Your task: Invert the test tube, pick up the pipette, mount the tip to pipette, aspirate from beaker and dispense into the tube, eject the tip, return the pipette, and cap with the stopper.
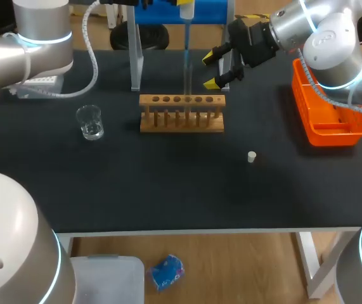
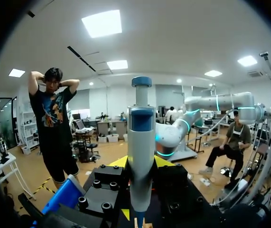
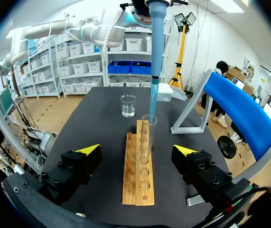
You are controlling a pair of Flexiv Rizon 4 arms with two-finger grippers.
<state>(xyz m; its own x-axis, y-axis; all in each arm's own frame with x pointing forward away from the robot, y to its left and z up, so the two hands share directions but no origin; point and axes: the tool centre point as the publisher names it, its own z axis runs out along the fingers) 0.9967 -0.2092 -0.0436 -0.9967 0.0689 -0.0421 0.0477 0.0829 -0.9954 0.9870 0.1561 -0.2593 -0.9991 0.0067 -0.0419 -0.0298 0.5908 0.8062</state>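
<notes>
A clear test tube (image 1: 186, 82) stands upright in the wooden rack (image 1: 181, 120). My left gripper (image 2: 141, 164) is shut on the white and blue pipette (image 2: 141, 142), held upright above the rack. The pipette's long blue tip (image 3: 155, 61) points down, its end at the mouth of the test tube (image 3: 146, 140). My right gripper (image 1: 222, 68) is open just right of the tube, and in the right wrist view the right gripper (image 3: 136, 152) has the rack (image 3: 137, 185) between its spread fingers. The glass beaker (image 1: 90, 122) stands left of the rack. A small white stopper (image 1: 251, 156) lies on the mat.
An orange tray (image 1: 333, 130) sits at the table's right edge. The blue pipette stand (image 1: 209, 12) on grey legs stands behind the rack. A white block (image 1: 38, 85) lies at the far left.
</notes>
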